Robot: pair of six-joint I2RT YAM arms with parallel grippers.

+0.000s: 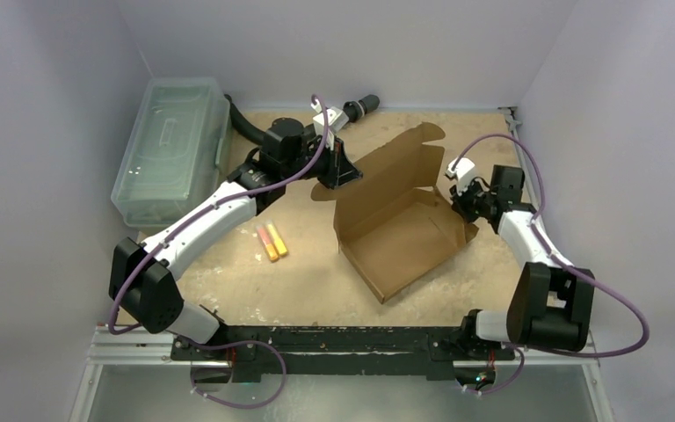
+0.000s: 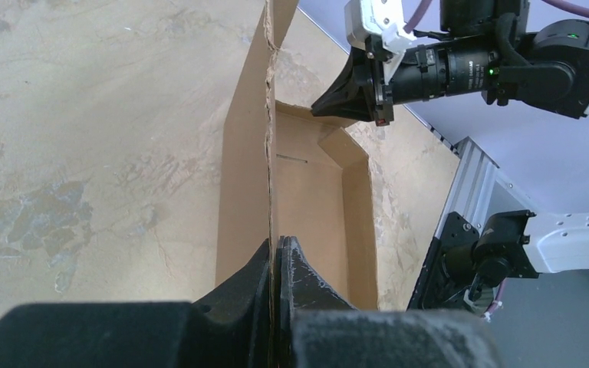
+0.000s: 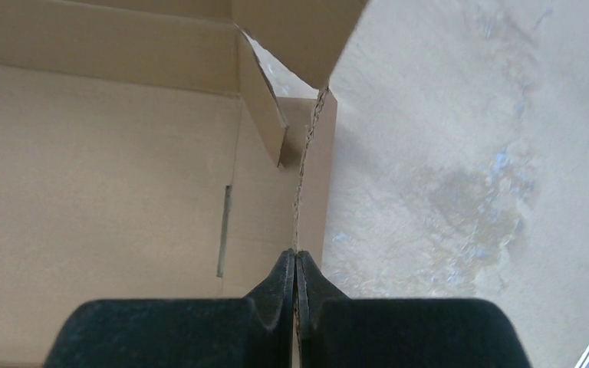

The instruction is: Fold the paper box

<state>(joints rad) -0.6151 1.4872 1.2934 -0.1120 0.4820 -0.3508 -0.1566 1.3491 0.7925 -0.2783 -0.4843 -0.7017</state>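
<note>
The paper box [image 1: 400, 237] is brown corrugated cardboard, standing open in the middle of the table with its walls up and its lid flap [image 1: 404, 158] raised at the back. My left gripper [image 1: 338, 169] is shut on the box's raised lid flap. In the left wrist view the flap's thin edge [image 2: 268, 153] runs straight up from between the left gripper [image 2: 278, 244]. My right gripper [image 1: 461, 200] is shut on the right side wall. In the right wrist view that wall's edge [image 3: 303, 176] sits in the right gripper [image 3: 296, 254], with the box floor [image 3: 107, 192] to the left.
A clear plastic lidded bin [image 1: 171, 145] stands at the back left. Two orange and yellow sticks [image 1: 272, 242] lie left of the box. A black cylinder [image 1: 362, 107] lies at the back edge. A metal rail [image 1: 334, 338] runs along the near edge, and walls close in on three sides.
</note>
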